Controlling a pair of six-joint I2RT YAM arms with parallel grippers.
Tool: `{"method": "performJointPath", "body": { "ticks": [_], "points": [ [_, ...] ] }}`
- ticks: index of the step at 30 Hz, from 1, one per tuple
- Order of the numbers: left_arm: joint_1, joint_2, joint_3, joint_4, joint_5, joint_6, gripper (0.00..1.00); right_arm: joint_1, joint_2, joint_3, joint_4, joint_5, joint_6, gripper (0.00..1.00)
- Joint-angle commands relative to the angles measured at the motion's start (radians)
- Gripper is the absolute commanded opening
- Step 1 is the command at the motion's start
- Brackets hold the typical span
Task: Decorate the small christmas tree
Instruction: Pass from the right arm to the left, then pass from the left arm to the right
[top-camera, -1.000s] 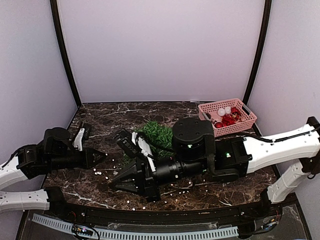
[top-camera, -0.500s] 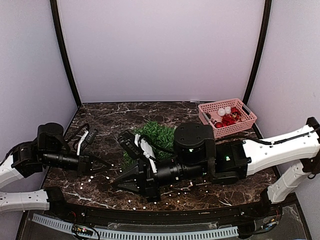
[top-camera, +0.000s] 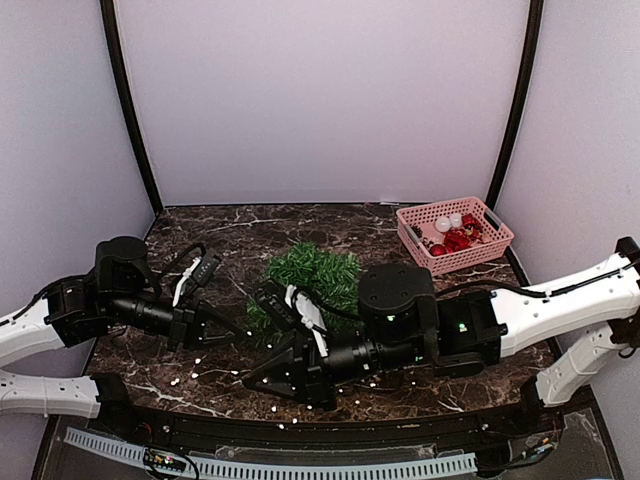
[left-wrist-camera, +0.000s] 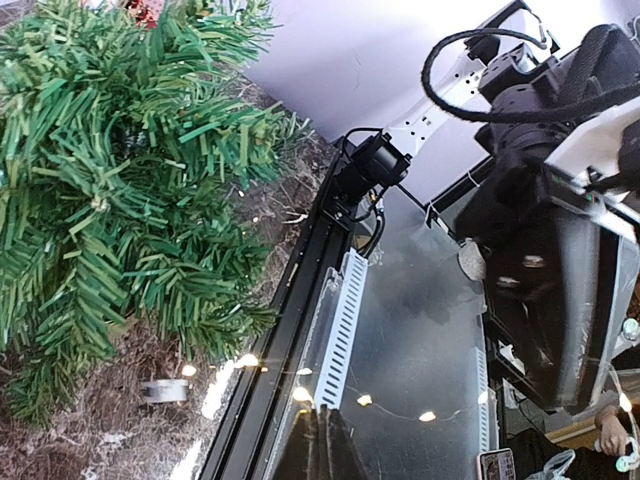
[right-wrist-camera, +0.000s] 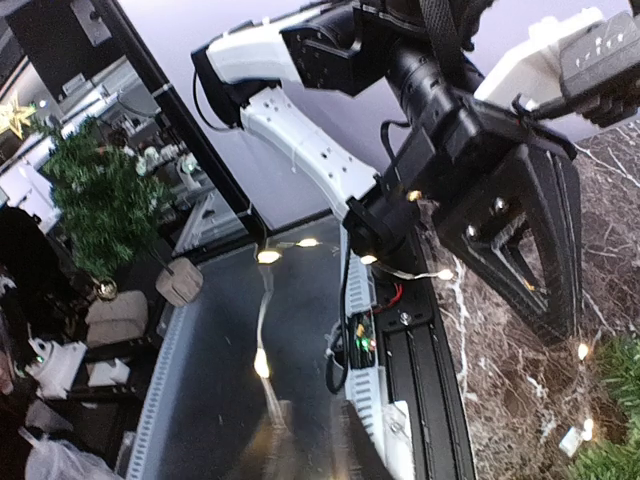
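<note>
Down on the dark marble table (top-camera: 250, 225), the small christmas tree (top-camera: 312, 275) lies near the middle, just behind the two wrists; its lower part is hidden behind the right arm, so I cannot tell whether it stands or lies tipped. The left wrist camera shows only its branches (left-wrist-camera: 110, 190), cut off at the top and left edges. The left gripper (top-camera: 236, 332) reaches in from the left, beside the tree, its fingers drawn together to a point; whether they pinch the thin wire of the tiny lights (left-wrist-camera: 302, 394) is too fine to make out. The right gripper (top-camera: 252, 376) points left, low along the near edge, its tip close to the left one. In its own camera the fingers (right-wrist-camera: 340, 445) are a dark blur at the bottom edge, and I cannot tell whether they are apart or together. Small white lights hang on their thin wire above the table's near side. A pink basket (top-camera: 470, 258) of red ornaments (top-camera: 458, 238) sits at the far right corner, well apart from the tree.
</note>
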Motion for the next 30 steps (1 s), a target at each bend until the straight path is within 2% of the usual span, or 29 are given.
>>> {"method": "performJointPath", "body": {
  "ticks": [1,2,3,5,10,13,18,21,24,27,30],
  "points": [
    [-0.006,0.015,0.004,0.052,0.053,0.052,0.0,0.006,-0.043,-0.068,-0.029,0.025,0.066,0.43],
    [-0.007,0.016,0.005,0.05,0.058,0.061,0.0,0.007,-0.052,-0.086,-0.035,0.034,0.08,0.56],
    [-0.007,0.016,0.004,0.047,0.066,0.065,0.0,0.007,-0.065,-0.106,-0.032,0.047,0.092,0.64],
    [-0.007,0.014,0.002,0.04,0.073,0.078,0.0,0.007,-0.101,-0.16,0.0,0.073,0.114,0.76],
    [-0.007,-0.001,-0.013,0.032,0.076,0.094,0.0,0.006,-0.214,-0.304,0.131,0.159,0.15,0.86],
    [-0.009,-0.012,-0.022,0.031,0.053,0.093,0.0,0.005,-0.269,-0.359,0.207,0.139,0.162,0.92],
    [-0.009,-0.018,-0.023,0.013,-0.012,0.083,0.0,0.004,-0.276,-0.325,0.143,0.051,0.155,0.93],
    [-0.009,-0.029,-0.035,0.026,-0.009,0.076,0.0,0.005,-0.287,-0.315,0.098,0.139,0.144,0.93],
    [-0.009,-0.038,-0.052,0.056,0.021,0.068,0.0,0.01,-0.241,-0.272,0.018,0.305,0.109,0.83],
    [-0.009,-0.041,-0.05,0.058,0.03,0.065,0.0,0.03,-0.155,-0.218,0.031,0.364,0.041,0.7],
    [-0.009,-0.039,-0.042,0.052,0.037,0.066,0.0,0.051,-0.067,-0.181,0.062,0.428,-0.007,0.65]
  ]
}}
